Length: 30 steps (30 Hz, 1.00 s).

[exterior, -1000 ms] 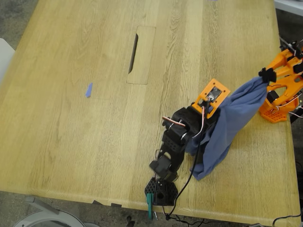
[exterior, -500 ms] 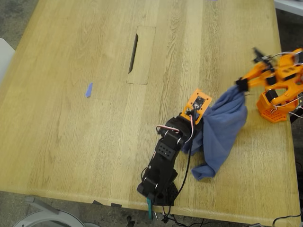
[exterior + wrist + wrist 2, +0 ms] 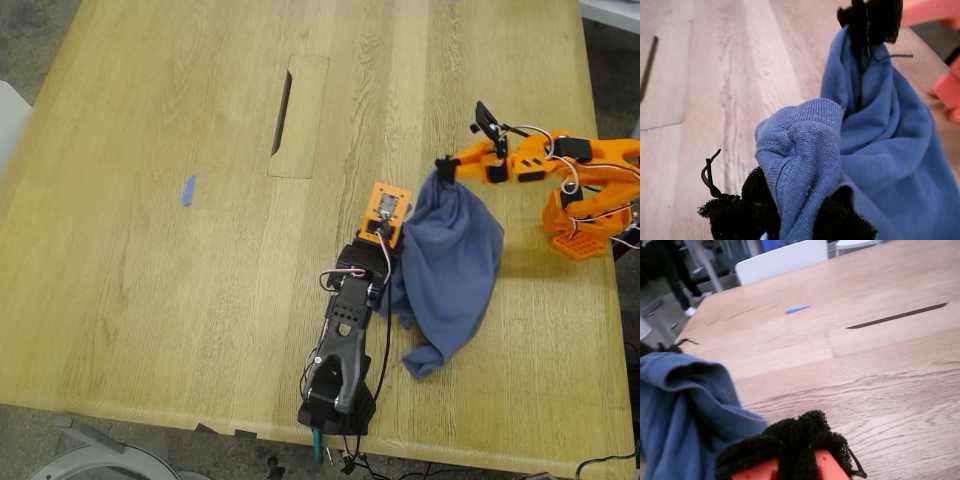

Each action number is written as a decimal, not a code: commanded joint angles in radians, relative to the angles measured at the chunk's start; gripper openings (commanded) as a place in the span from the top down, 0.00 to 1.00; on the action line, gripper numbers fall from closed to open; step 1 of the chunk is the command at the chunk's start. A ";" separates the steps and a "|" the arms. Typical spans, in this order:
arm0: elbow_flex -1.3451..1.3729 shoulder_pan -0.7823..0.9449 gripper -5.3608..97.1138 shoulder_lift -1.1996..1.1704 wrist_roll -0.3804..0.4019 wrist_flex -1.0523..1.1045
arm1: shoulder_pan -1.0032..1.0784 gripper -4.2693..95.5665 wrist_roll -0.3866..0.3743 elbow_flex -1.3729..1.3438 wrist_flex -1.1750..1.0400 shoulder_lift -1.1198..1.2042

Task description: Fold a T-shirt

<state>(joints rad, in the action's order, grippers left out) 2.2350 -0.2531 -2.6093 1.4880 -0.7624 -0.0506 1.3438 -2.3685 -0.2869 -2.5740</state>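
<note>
— Exterior view: what do the tools hold?
— My first tool point(image 3: 390, 232) and my second tool point(image 3: 444, 170) each pinch an edge of the T-shirt point(image 3: 447, 268), hanging bunched between them, its tail touching the table point(image 3: 150, 260).
— Which step?
— Likely lifting to spread; next, draw both grips apart and lay it flat.

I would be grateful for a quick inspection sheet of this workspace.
Surface: wooden table with a slotted panel.
Job's things: T-shirt bunched, hanging between both tools, its lower end on the table.
Clutter: blue tape.
Grippers: my first tool and my second tool both pinch the T-shirt.
Cables: black cable along the black arm.
Surroundings: white chair, a person's legs.
</note>
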 commanded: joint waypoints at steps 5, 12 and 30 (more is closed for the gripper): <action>0.031 0.143 0.95 0.037 -0.018 0.253 | 0.129 0.96 0.008 -0.061 0.290 0.121; 0.031 0.239 0.95 0.202 -0.023 0.483 | 0.219 0.96 0.006 -0.012 0.571 0.388; -0.084 0.514 0.95 0.584 -0.021 0.816 | 0.374 0.96 0.006 0.351 0.904 0.982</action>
<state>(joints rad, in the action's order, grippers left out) 2.2933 0.2086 -2.0203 1.4757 -0.0184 0.2961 1.3438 -2.1169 0.5860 -1.6076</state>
